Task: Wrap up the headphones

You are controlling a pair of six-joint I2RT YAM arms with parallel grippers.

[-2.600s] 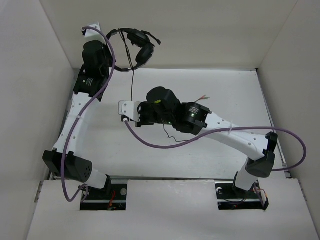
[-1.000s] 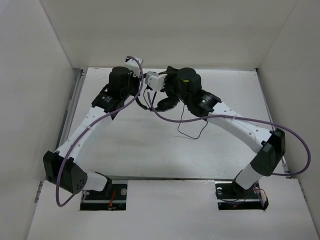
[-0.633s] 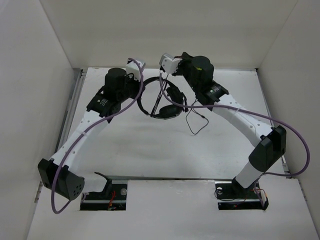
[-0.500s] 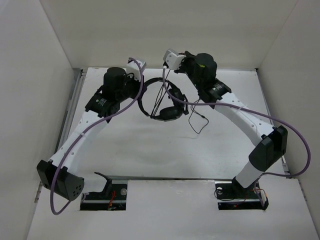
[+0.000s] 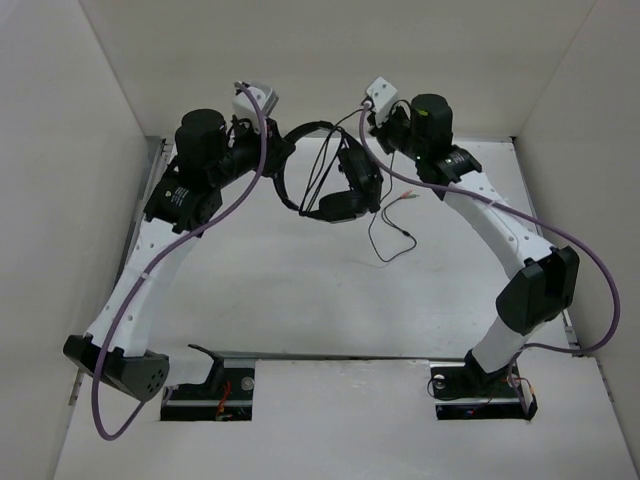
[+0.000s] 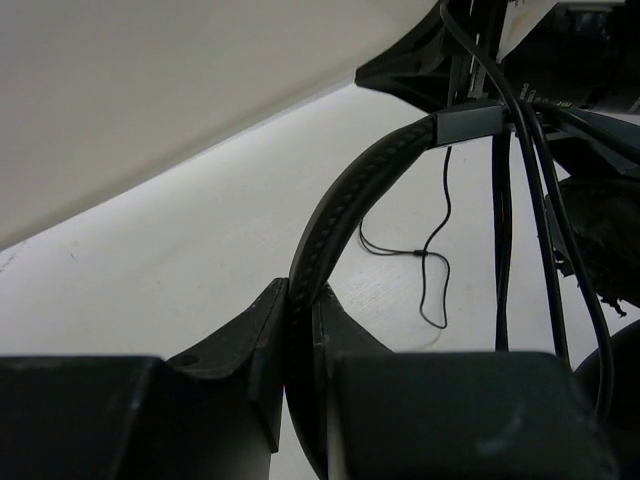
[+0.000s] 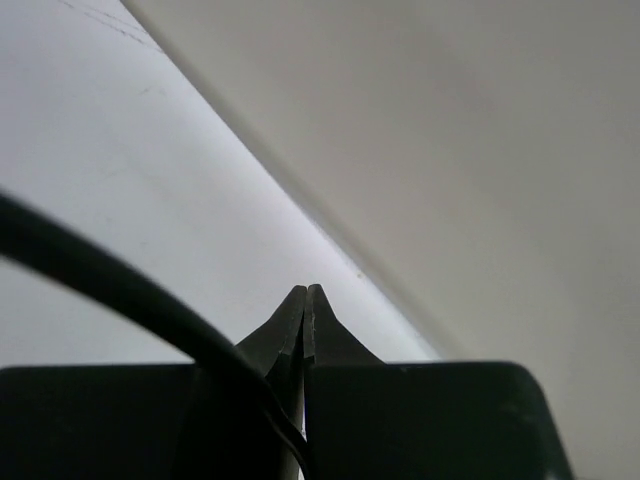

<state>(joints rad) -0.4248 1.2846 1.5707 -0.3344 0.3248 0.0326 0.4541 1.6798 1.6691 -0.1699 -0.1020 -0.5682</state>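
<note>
The black headphones (image 5: 345, 185) hang in the air over the back of the table. The thin headband (image 5: 305, 130) arcs between the two grippers, and both earcups dangle below it. My left gripper (image 5: 277, 152) is shut on the headband's left end, which shows clearly in the left wrist view (image 6: 305, 300). My right gripper (image 5: 367, 127) is shut on the thin black cord (image 5: 320, 170), which enters its closed jaws in the right wrist view (image 7: 303, 300). Strands of cord run across the headband and earcups. The cord's tail (image 5: 390, 240) lies on the table, ending in coloured plugs (image 5: 412, 196).
White walls enclose the table on the left, back and right; both grippers are close to the back wall (image 5: 320, 60). Thick purple arm cables (image 5: 215, 215) loop beside each arm. The arm bases (image 5: 210, 385) sit at the near edge.
Both grippers have moved to the right, the left coming slightly away from the back wall and the right going toward it. The headphones hang at about the same height and the cord is drawn more taut between them.
</note>
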